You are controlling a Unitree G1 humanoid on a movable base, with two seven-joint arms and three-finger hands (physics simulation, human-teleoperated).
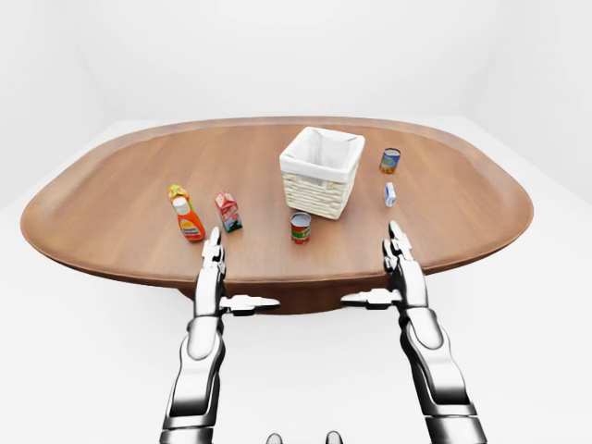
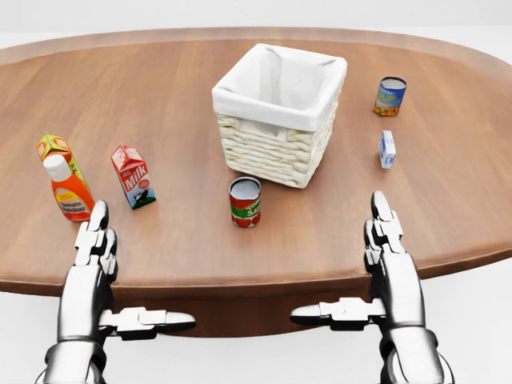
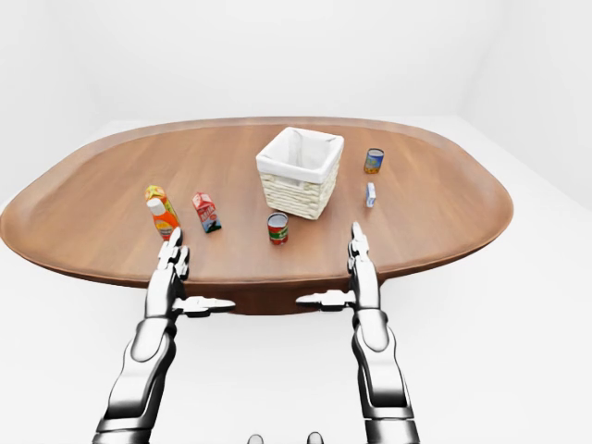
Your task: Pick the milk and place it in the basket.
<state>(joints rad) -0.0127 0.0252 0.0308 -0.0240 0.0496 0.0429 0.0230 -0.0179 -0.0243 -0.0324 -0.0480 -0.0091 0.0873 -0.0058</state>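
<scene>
The milk [image 2: 133, 175], a red and white carton, stands upright on the wooden table [image 2: 184, 96] at the head view's left. Right of it sits the wicker basket [image 2: 276, 148] with a white cloth lining, nothing visible inside. My left hand [image 2: 96, 264] hovers over the table's near edge just below and left of the milk, fingers straight, thumb out, open and holding nothing. At the lower right my right hand [image 2: 384, 256] is spread open the same way, also with nothing in it, far from the milk.
An orange bottle [image 2: 68, 192] and a small orange carton [image 2: 54, 147] stand left of the milk. A red can [image 2: 245, 202] sits below the basket. A blue-yellow can [image 2: 390, 96] and a small blue-white carton [image 2: 387, 149] stand to the basket's right.
</scene>
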